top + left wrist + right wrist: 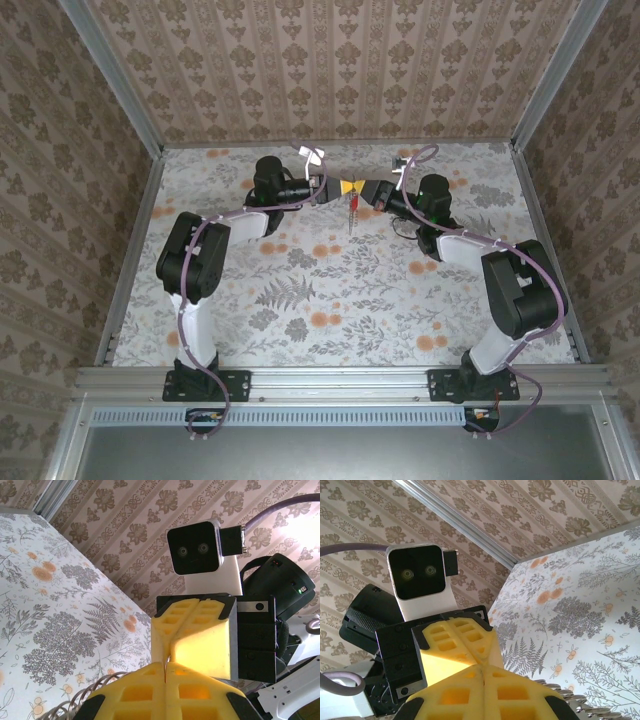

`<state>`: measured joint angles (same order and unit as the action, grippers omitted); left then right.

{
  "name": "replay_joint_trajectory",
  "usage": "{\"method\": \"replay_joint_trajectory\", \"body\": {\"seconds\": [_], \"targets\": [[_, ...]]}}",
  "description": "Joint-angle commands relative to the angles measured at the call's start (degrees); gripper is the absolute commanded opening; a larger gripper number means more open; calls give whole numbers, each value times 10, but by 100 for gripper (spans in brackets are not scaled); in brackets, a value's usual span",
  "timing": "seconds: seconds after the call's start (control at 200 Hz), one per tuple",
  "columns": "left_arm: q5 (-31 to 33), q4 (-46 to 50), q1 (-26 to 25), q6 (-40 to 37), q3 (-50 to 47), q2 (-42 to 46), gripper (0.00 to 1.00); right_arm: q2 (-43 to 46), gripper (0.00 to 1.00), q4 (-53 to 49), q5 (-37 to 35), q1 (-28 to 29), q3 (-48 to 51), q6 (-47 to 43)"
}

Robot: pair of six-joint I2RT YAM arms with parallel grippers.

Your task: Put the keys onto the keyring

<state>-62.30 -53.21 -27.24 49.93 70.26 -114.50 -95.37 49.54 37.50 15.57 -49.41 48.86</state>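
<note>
Judging red key (353, 212) light, stiff, slippery: pinch the plastic head. Clamped tight, contents unclear: left end effector (344, 187), right end effector (362, 188).

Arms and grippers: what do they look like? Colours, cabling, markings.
Left arm and right arm match: black joint housings, white lower links, a purple cable along each. Left gripper and right gripper: yellow fingers moulded with square pockets, on black bodies. Each wrist carries a white camera, black face, two lenses. No markings legible.
</note>
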Motion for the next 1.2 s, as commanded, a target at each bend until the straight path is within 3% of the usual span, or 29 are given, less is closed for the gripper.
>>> {"method": "replay_joint_trajectory", "body": {"seconds": [0.0, 0.175, 0.31, 0.51, 0.715, 1.195], "targets": [[-7, -28, 3, -1, 4, 1, 0, 5, 0, -16, 13, -3, -7, -28], [-11, -17, 34, -12, -9, 19, 22, 32, 0, -148, 31, -11, -41, -139], [-15, 36, 44, -53, -12, 39, 29, 36, 0, -232, 58, -15, -68, -215], [-33, 191, 40, -161, 10, 59, 32, 23, 0, -282, 105, -21, -94, -260], [-51, 292, 28, -228, 34, 56, 32, 4, 0, -283, 151, -22, -109, -267], [-73, 308, 6, -239, 60, 42, 31, -15, 0, -263, 162, -24, -113, -251]]}}
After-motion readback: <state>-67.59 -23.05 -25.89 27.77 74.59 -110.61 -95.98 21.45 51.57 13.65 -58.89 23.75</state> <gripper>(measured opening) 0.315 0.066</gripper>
